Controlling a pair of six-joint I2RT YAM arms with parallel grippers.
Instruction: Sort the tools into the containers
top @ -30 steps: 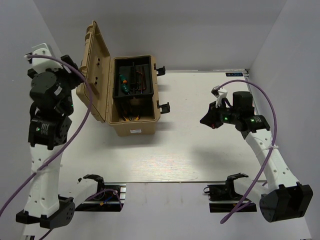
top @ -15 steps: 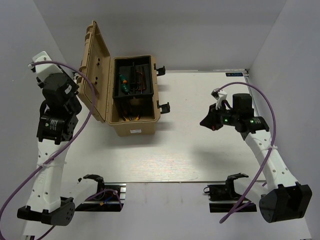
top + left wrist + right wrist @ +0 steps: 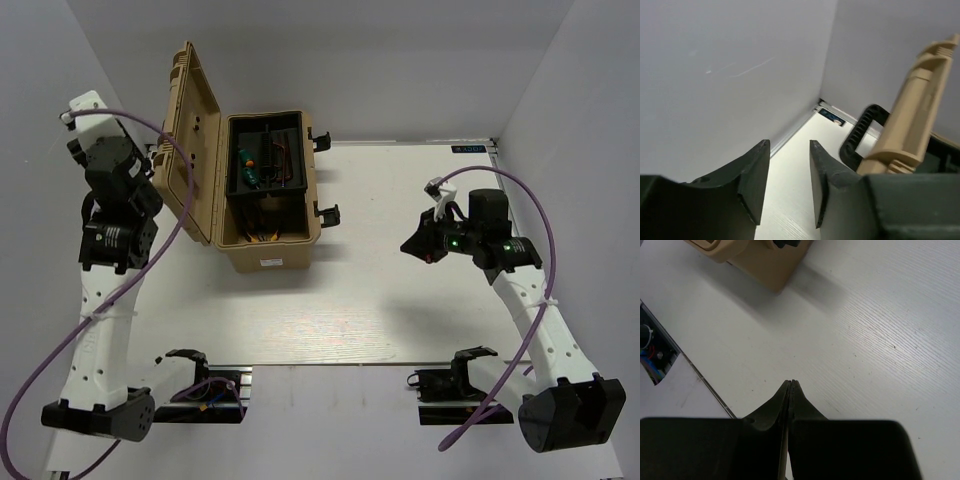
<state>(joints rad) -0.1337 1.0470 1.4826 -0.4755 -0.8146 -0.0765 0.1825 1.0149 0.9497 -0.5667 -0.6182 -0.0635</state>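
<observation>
The tan toolbox (image 3: 268, 252) stands open at the back left, its lid (image 3: 190, 130) raised to the left. In its black tray (image 3: 268, 150) lie a green-handled screwdriver (image 3: 246, 166) and thin dark hex keys (image 3: 279, 158). Yellow plier handles (image 3: 262, 238) show in the compartment below the tray. My left gripper (image 3: 790, 150) is behind the lid (image 3: 912, 110), beside the box's black handle (image 3: 862, 135); its jaws stand partly apart with nothing between them. My right gripper (image 3: 410, 243) (image 3: 791, 383) hovers shut and empty over the bare table, right of the box.
White walls close in at the left and back, close to my left gripper. Black latches (image 3: 322, 140) stick out of the box's right side. Two black mounts (image 3: 200, 385) (image 3: 455, 380) sit at the table's near edge. A corner of the box (image 3: 765, 262) shows in the right wrist view.
My left arm has shifted and sunk a little behind the lid, and its jaws have narrowed from wide open. The right arm has hardly moved.
</observation>
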